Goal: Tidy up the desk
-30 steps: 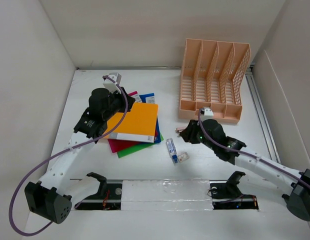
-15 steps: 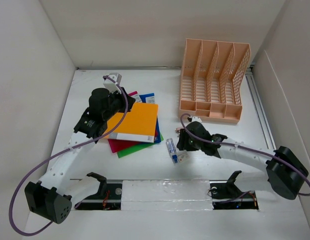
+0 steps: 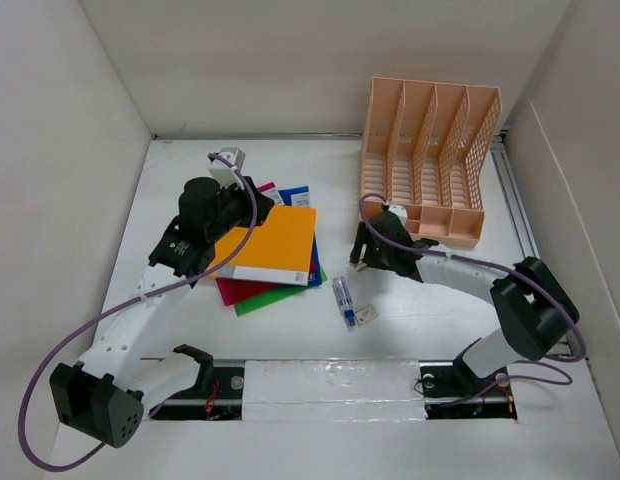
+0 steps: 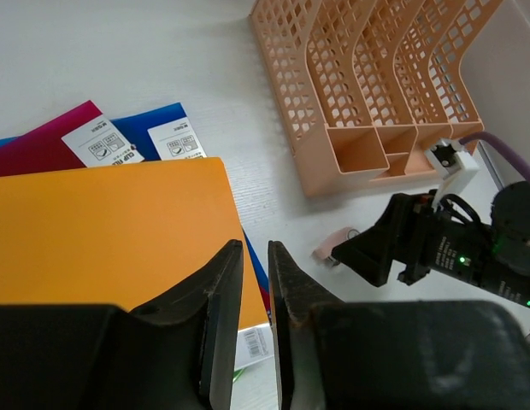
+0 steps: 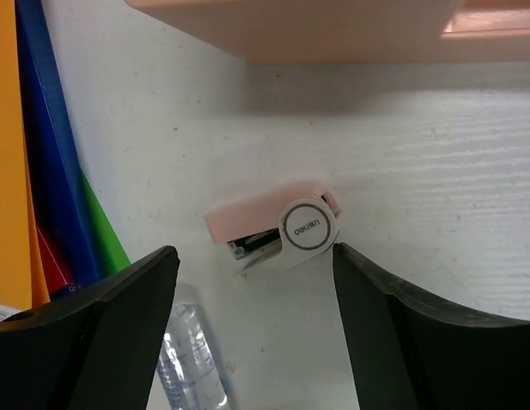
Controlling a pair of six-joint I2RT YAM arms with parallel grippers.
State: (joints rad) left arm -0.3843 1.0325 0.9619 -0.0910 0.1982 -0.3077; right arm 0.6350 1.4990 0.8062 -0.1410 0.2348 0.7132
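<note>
On the white desk (image 3: 440,310) lies a stack of folders, an orange one (image 3: 270,245) on top of blue, magenta and green ones. My left gripper (image 4: 255,252) hovers above the orange folder's (image 4: 103,231) back edge. Its jaws stand a narrow gap apart with nothing between them. A small pink stapler (image 5: 278,232) lies on its side just in front of the peach file rack (image 3: 425,160). My right gripper (image 5: 255,249) is low over it, wide open. One finger is on each side of the stapler (image 4: 338,243), and the right fingertip (image 5: 350,265) is close to its round end.
A small clear bottle with a blue label (image 3: 342,297) (image 5: 192,359) lies left of the stapler, a small white item (image 3: 365,315) beside it. The rack's front edge (image 5: 333,26) is just beyond the stapler. White walls surround the desk. A taped rail (image 3: 330,385) runs along its near edge.
My right gripper has opened much wider and moved from near the bottle to over the stapler by the rack. The left jaws have parted slightly; that arm has stayed put.
</note>
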